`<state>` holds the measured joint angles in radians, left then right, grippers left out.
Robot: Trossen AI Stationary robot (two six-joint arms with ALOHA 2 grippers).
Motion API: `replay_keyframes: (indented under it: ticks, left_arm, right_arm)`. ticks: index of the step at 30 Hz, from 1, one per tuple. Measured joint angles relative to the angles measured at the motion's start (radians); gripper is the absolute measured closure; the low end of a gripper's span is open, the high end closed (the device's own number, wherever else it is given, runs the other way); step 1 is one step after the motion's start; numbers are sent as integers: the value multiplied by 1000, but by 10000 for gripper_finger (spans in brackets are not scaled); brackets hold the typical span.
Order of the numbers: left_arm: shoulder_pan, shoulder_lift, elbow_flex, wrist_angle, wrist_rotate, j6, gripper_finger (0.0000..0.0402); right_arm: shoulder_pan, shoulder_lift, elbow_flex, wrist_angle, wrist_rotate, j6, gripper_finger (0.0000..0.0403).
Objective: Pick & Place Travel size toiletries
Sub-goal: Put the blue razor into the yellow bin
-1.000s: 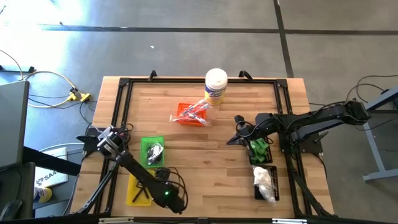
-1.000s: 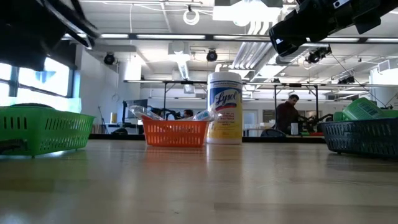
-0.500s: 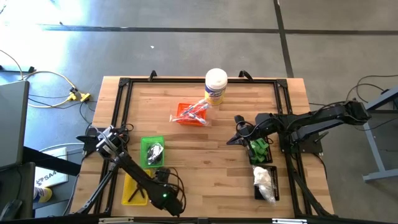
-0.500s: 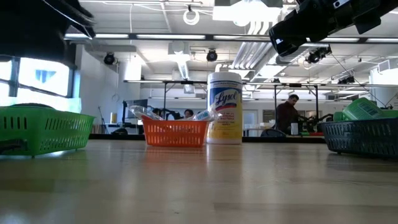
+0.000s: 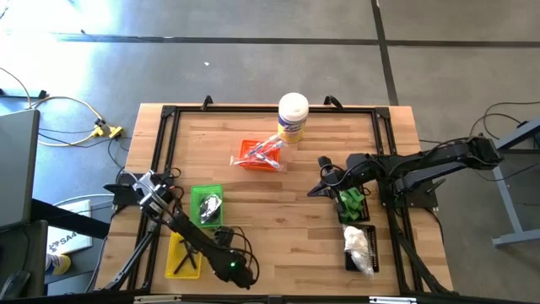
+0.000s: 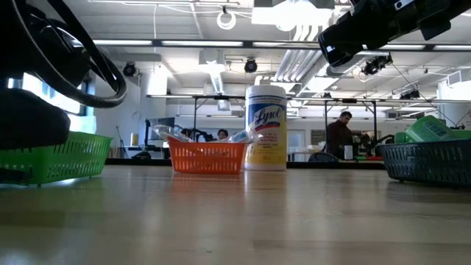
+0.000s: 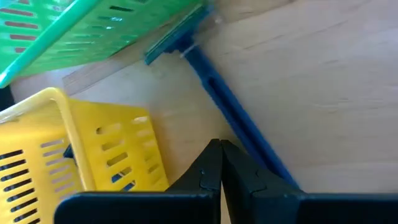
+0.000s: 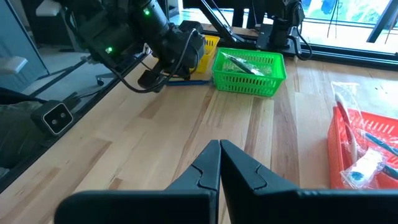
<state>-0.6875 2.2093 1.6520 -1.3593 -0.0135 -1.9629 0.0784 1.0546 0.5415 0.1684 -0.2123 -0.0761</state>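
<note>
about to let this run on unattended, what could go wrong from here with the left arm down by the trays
1. The blue razor lies flat on the table with its head against the green tray; the shut left end effector could push it instead of gripping it.
2. The left end effector sits close beside the yellow tray and could knock it.
3. The right end effector hangs shut above bare wood, no help.

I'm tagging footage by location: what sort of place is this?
Probably a robotics lab or workshop in an open industrial hall: a framed wooden table on concrete floor, exposed ceiling ducts and strip lights, more workbenches and a person behind.
</note>
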Motion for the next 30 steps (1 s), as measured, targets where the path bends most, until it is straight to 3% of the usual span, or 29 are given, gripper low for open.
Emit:
replay_keyframes:
  ticks: [11,17,30]
  left_arm:
    - [1,-3,31,79,-157,53,401]
    - [9,1,71,98,-308,108,401]
    - [20,-35,70,86,-373,315,401]
  right_arm:
    - [0,0,0,0,0,0,400]
    - [0,0,0,0,0,0,400]
    - [0,0,0,0,0,-3,400]
